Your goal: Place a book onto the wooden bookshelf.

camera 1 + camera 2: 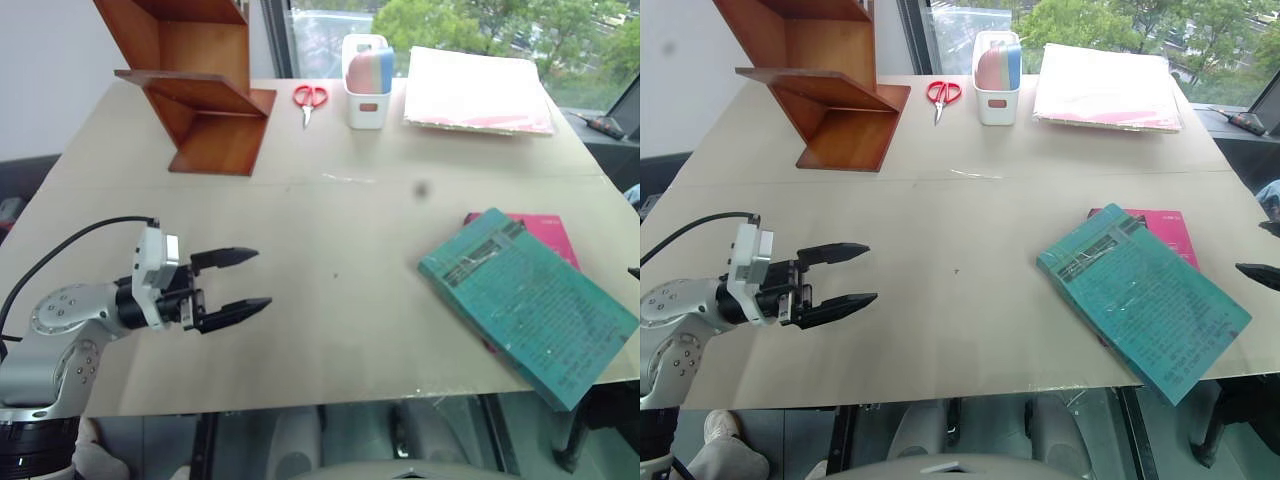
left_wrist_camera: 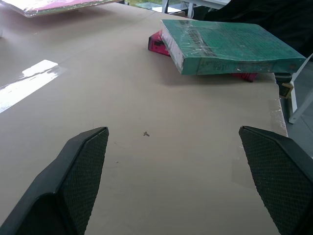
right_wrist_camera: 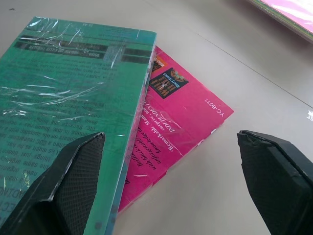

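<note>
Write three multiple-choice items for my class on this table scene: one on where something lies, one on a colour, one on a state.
1. Where does the teal book lie?
A. on top of the pink book
B. inside the wooden bookshelf
C. under the scissors

2. What colour are the scissors' handles?
A. blue
B. red
C. black

3. How is the left gripper?
A. shut on the teal book
B. shut on nothing
C. open, holding nothing

Answers:
1 A: the teal book covers most of the pink one, whose edge sticks out beyond it.
2 B: the handles show red near the white container.
3 C: its two black fingers stand apart over bare table, far from the books.
</note>
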